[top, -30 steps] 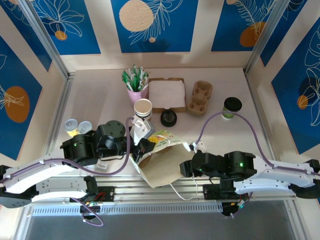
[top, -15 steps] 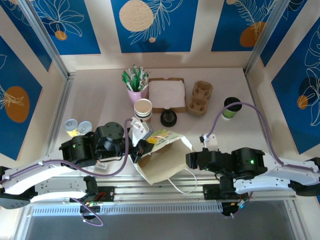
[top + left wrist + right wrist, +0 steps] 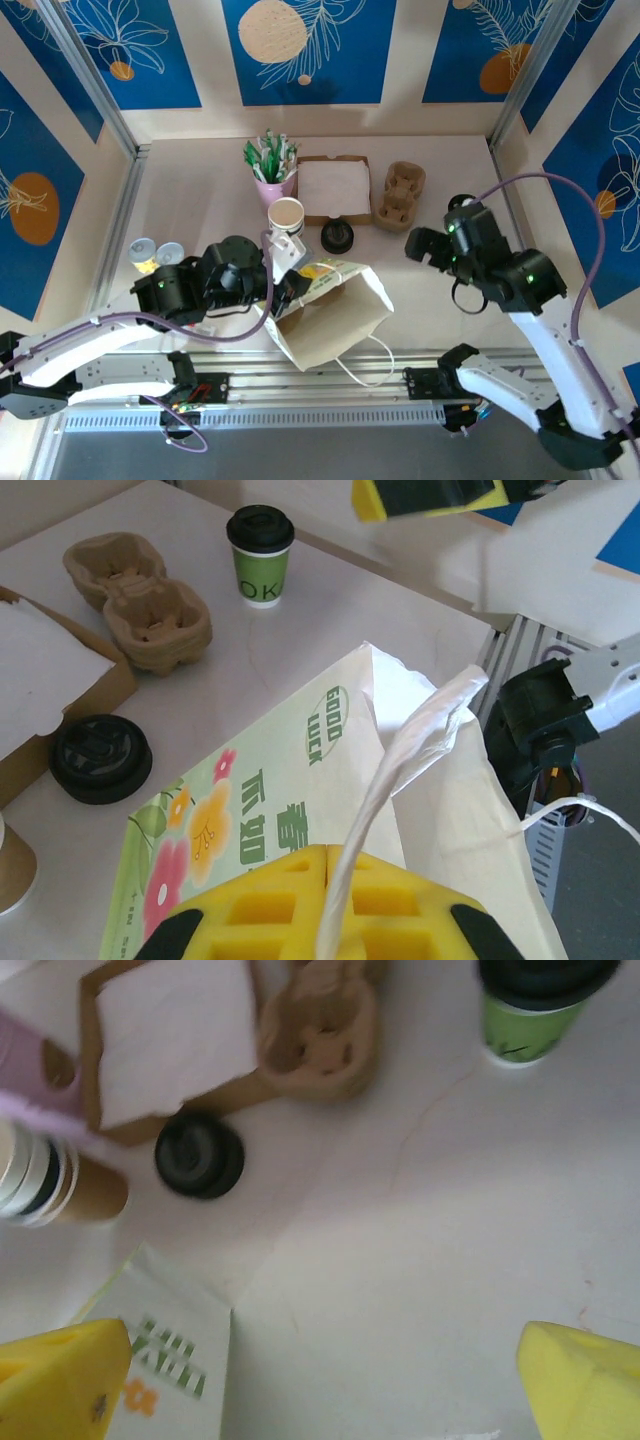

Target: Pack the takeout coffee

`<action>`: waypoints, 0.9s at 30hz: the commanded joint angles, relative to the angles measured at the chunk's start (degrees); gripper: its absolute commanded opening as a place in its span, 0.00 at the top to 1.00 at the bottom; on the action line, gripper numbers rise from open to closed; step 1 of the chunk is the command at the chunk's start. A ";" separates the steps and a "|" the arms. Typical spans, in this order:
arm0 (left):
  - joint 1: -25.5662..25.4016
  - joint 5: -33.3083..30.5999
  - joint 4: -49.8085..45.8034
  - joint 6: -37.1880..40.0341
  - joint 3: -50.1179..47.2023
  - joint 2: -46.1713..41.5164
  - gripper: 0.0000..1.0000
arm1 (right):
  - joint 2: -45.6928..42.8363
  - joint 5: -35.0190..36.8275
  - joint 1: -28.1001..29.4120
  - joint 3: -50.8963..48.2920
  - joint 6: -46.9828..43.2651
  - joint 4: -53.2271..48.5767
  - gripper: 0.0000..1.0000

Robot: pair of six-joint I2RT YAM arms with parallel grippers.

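Green takeout coffee upright near the cup carrier, round black lid on. Left gripper clamped on the paper bag by its white handle; right gripper fingers wide apart.

Your tool hangs wide open over the desk. The coffee stands ahead to its right, the lids ahead to its left, and the bag just beside one finger.

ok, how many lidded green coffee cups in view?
1: the takeout coffee, at far right, beside the pulp cup carrier. The paper bag could hide more.
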 commanded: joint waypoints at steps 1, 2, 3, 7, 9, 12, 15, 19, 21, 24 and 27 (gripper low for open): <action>3.89 6.51 2.62 -2.03 1.80 0.04 1.00 | 4.22 -13.13 -12.00 2.69 -7.43 0.46 0.01; 4.94 7.96 3.01 -2.50 1.69 0.09 1.00 | 5.55 -15.60 -15.29 3.03 -7.59 0.67 0.01; 5.96 9.58 3.28 -2.92 1.75 0.27 1.00 | 7.04 -17.66 -18.49 3.22 -7.51 1.20 0.01; 9.11 14.77 3.08 -3.87 2.70 1.41 1.00 | 12.46 -19.40 -25.70 3.50 -5.89 3.81 0.01; 10.24 16.36 2.81 -4.15 3.14 1.76 1.00 | 15.52 -17.69 -27.66 4.18 -5.44 5.08 0.01; 12.24 19.43 2.99 -4.86 3.47 2.27 1.00 | 20.63 -16.25 -30.80 6.10 -5.86 5.59 0.01; 14.62 23.02 3.32 -5.83 3.73 2.99 1.00 | 24.91 -15.17 -32.94 7.62 -6.88 6.05 0.01; 17.60 27.70 5.33 -8.16 3.13 4.02 1.00 | 28.84 -12.09 -33.59 8.24 -8.60 7.32 0.01; 18.75 30.06 6.36 -9.63 3.02 4.71 1.00 | 31.22 -10.52 -34.00 8.64 -9.64 7.61 0.01; 19.83 32.12 6.94 -10.98 2.92 5.51 1.00 | 34.37 -9.42 -34.04 10.79 -10.75 7.03 0.01; 20.68 33.53 6.59 -11.31 2.83 6.13 1.00 | 35.99 -10.54 -33.80 12.13 -11.68 8.41 0.01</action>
